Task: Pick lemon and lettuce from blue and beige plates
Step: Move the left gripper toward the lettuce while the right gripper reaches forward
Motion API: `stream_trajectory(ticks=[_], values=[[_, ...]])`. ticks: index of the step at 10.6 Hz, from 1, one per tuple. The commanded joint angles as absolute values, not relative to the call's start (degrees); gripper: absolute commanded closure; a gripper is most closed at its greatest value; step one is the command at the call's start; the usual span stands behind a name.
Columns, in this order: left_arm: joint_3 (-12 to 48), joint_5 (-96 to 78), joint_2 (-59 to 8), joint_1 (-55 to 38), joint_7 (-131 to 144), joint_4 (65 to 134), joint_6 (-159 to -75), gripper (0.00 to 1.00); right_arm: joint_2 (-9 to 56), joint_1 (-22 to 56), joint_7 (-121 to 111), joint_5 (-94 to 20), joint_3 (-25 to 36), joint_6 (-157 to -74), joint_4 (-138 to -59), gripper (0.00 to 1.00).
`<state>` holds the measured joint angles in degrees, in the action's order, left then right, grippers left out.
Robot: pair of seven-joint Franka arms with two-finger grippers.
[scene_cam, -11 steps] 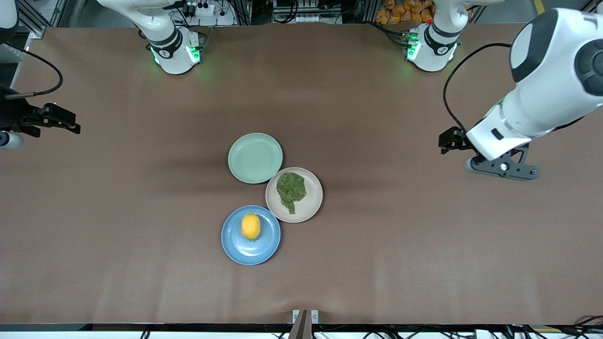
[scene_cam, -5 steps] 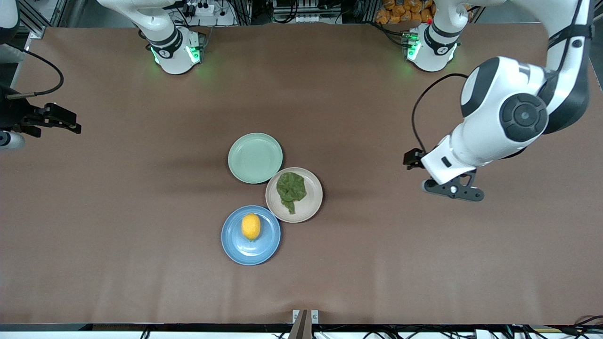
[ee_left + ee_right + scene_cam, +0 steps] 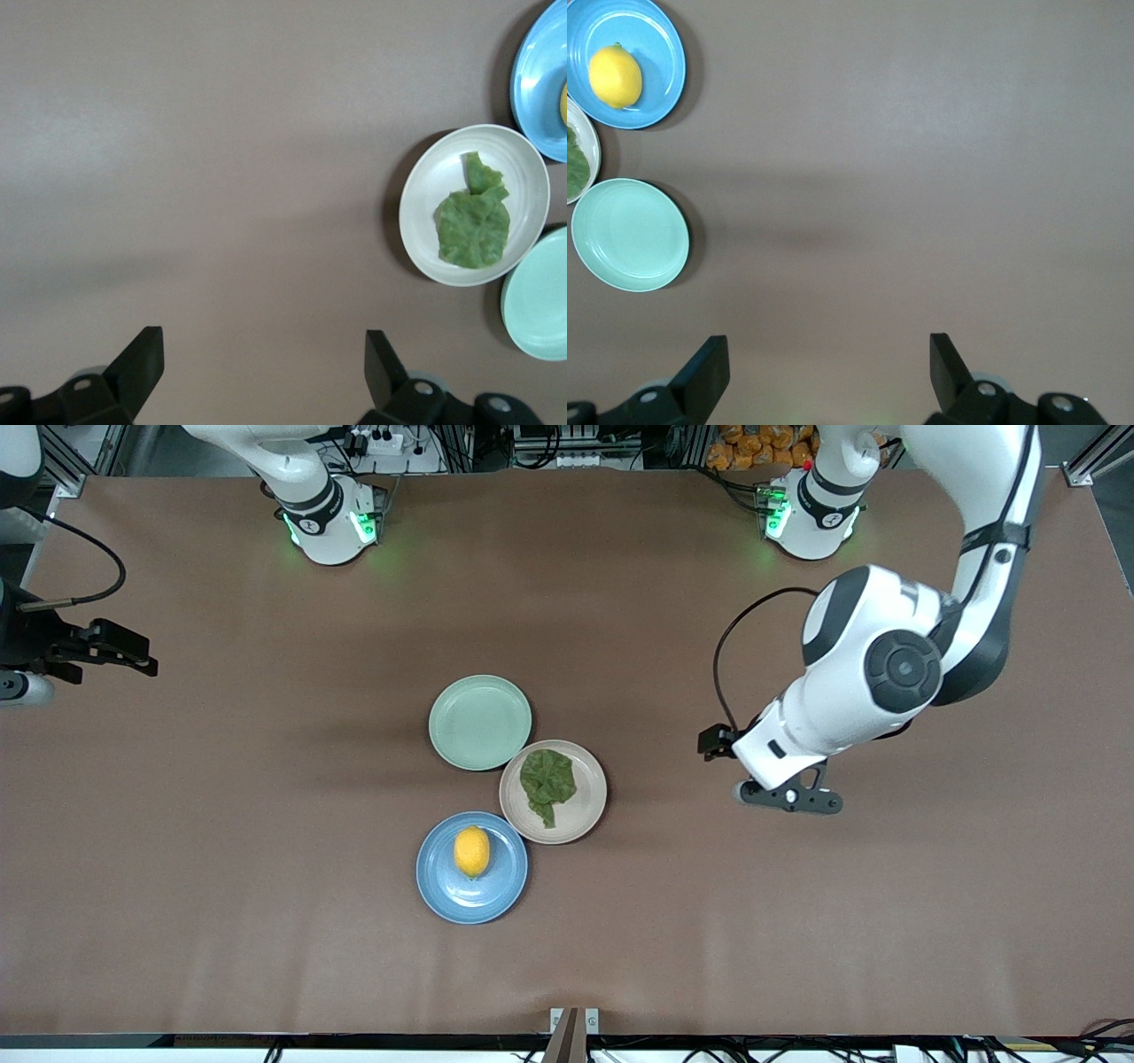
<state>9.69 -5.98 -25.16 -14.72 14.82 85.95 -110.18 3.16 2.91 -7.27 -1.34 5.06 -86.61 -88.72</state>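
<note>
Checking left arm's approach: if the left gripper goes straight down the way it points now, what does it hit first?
Bare table, most likely. The left gripper, jaws open, points down at brown surface toward the left arm's end; the beige plate with lettuce sits off to one side, outside that line.

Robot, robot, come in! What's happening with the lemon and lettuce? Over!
Left gripper open over bare table near beige plate. Right gripper open, waiting at table's edge. Yellow lemon on blue plate, green lettuce leaf on beige plate. Path unobstructed.

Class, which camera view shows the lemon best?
The right wrist view: the whole lemon lies unobstructed on the blue plate. The front view shows it whole but smaller; the left wrist view catches only a sliver at the frame edge.
</note>
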Motion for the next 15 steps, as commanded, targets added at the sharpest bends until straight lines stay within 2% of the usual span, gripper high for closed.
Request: stream_trajectory(ticks=[1,4,9,15], values=[[9.5,-7.2,-27.6,-16.1,17.2,84.6,-113.4,0.0,3.2,5.1,-5.8,-1.3,5.1,-87.0,-88.8,0.0],[9.5,-7.2,-29.7,-18.0,19.5,84.6,-117.5,0.0,5.5,8.9,-0.9,-1.7,5.0,-88.4,-88.9,0.0],[9.5,-7.2,-32.7,-20.3,23.0,84.6,-123.9,0.0,11.2,13.4,3.8,-5.6,4.9,-95.5,-88.9,0.0],[9.0,-7.0,-39.3,-26.3,33.5,84.2,-140.8,0.0,19.6,17.8,6.9,-8.2,4.8,-105.1,-88.8,0.0]])
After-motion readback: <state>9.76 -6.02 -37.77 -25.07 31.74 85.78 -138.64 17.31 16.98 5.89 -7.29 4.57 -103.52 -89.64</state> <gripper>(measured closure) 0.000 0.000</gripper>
